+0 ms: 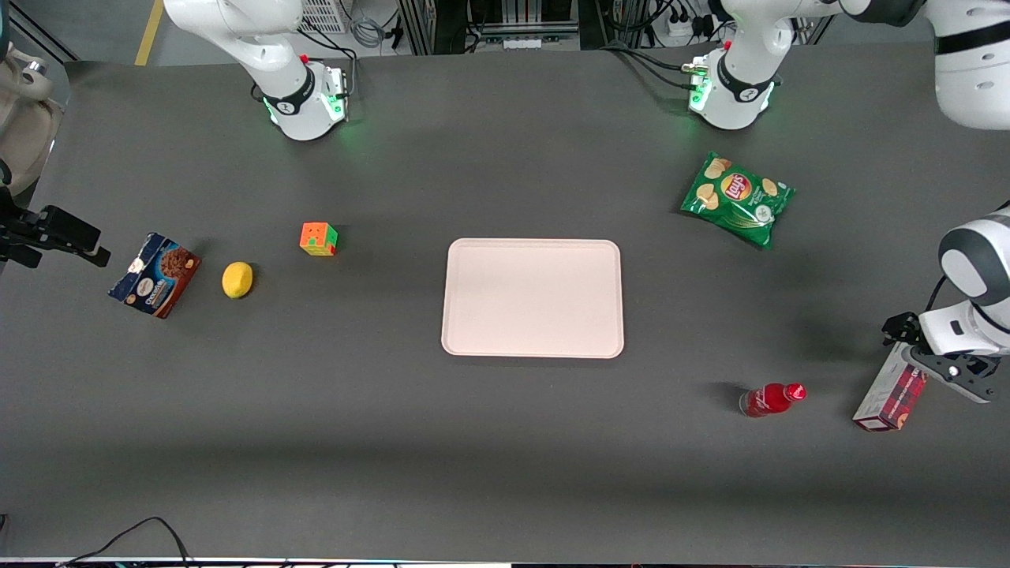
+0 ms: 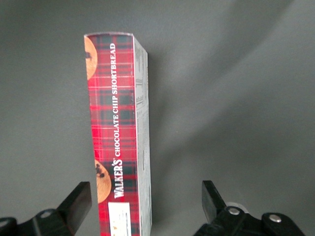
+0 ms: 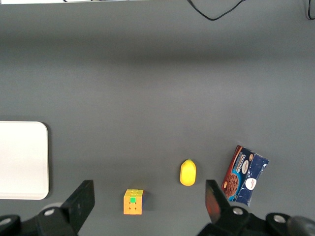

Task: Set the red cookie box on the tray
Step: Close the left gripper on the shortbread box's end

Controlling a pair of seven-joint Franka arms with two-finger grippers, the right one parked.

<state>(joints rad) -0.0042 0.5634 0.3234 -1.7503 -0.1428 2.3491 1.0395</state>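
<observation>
My working arm poised over the red cookie box (image 2: pixel 118 132), at its end of the table.

I see the gripper (image 2: pixel 146 206) spread wide, fingers straddling the carton untouched; the tray (image 1: pixel 533 297) sits well apart, mid-table.

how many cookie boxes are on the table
2. The red cookie box lies at the working arm's end of the table, under the open gripper. The blue cookie box lies at the parked arm's end, beside the lemon.
</observation>
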